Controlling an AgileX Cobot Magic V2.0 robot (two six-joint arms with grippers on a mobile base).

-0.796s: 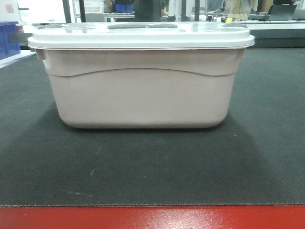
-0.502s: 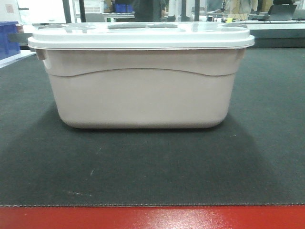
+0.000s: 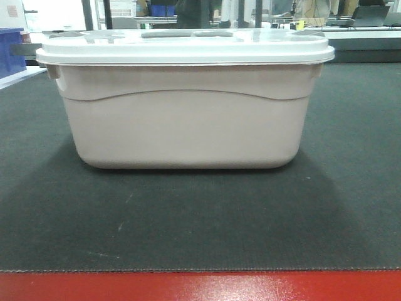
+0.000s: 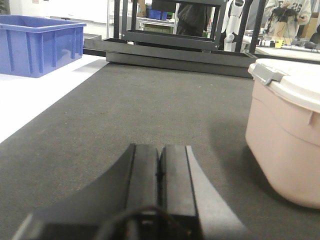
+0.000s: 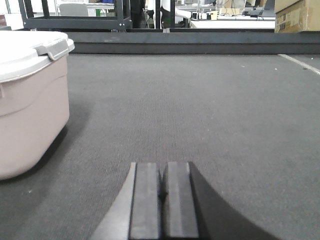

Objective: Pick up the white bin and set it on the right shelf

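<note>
White bin (image 3: 185, 119): sits flat on the dark mat (image 3: 200, 226), lid (image 3: 185, 47) on, squarely ahead in the front view. Nothing touches it.

Progress: by my reading, none of the task is done. Bin not grasped, not lifted. All is left: close in on both ends, grip, lift, carry to the shelf. No shiny steel shelf shows in any view, so where it stands cannot be told.

Left gripper (image 4: 160, 150): left of the bin, low over the mat, well apart from it. Fingers pressed together, nothing between.

Right gripper (image 5: 161, 167): right of the bin, low over the mat, also clear of it. Fingers together, empty.

Count:
- bins: one
- lids: one, with a grey latch (image 4: 267, 75) at each end, two seen
- grippers: two
- blue crate (image 4: 40, 45): one, left of and beyond the bin
- dark rack frame (image 4: 170, 47): one, beyond the bin
- cardboard box (image 5: 297, 15): one, far right of and beyond the bin
- red strip (image 3: 200, 287): one, along the mat's near side
</note>
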